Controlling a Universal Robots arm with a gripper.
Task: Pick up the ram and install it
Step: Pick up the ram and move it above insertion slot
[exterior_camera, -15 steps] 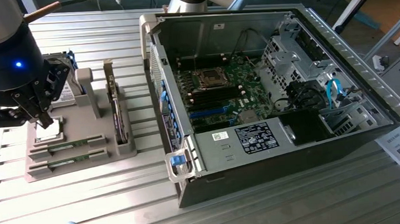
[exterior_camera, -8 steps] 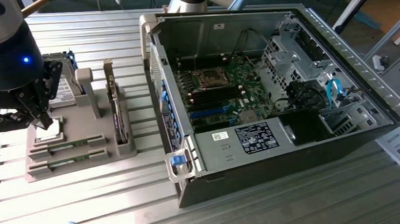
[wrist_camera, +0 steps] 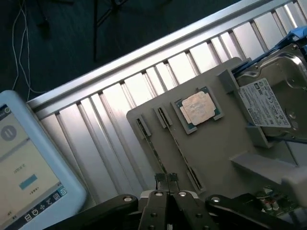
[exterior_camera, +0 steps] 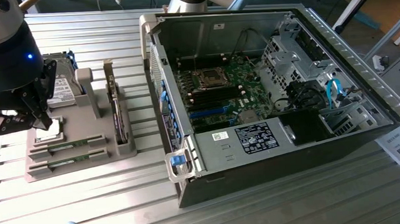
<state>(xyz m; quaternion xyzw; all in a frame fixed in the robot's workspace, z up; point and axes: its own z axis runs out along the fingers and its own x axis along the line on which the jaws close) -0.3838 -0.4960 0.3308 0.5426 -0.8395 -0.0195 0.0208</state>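
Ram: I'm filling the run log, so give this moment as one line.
gripper: shut, empty, above tray | ram: in tray | case: open

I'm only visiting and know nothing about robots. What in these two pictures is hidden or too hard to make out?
- Wrist view: the shut hand covers the near edge of the tray, hiding whatever lies beneath it.
- Wrist view: the tablet is cut off by the picture's edge, and its writing is too small to read.
- Exterior view: the hard drive is partly behind the hand.
- Exterior view: the computer's memory slots are too small to tell whether any is filled.
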